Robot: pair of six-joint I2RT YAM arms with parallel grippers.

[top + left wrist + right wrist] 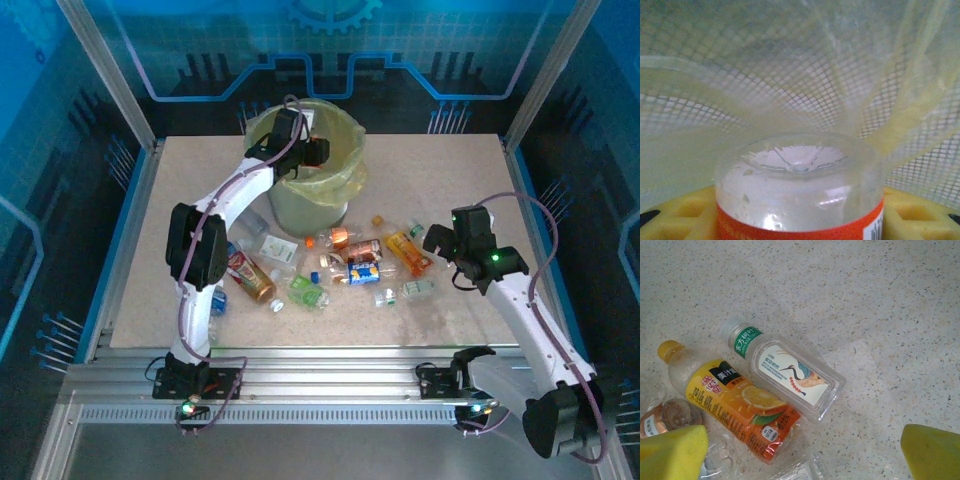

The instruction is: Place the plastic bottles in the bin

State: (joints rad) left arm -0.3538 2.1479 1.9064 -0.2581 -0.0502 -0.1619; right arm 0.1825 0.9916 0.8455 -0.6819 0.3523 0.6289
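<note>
Speckled table | left hand clamps orange-label bottle above bin

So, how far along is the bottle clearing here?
Done: unclear; whether any bottle already lies inside the bin cannot be told. In hand: the left gripper is shut on an orange-labelled bottle, held over the bin's bag. Remaining: a scatter of bottles lies on the table, among them the orange juice bottle and bird-label bottle beneath the open right gripper.
</note>
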